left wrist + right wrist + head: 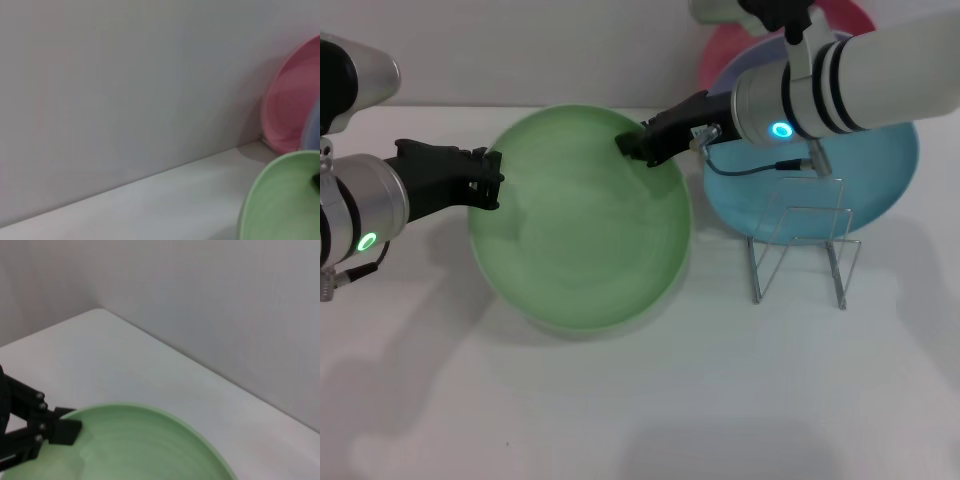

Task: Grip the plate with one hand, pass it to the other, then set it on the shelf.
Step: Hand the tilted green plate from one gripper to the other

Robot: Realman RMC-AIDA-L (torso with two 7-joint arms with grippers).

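Both grippers are at the plate: left gripper pinching at nine o'clock, right gripper closing at one.

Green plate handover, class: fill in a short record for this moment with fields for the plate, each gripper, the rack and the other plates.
plate: green plate held up by the left gripper, above the white table
left gripper: shut on the plate's left rim
right gripper: closing on the plate's far right rim
rack: wire rack stands to the right of the plate, holding other plates
other plates: turquoise plate in the rack; pink plate leaning at the wall
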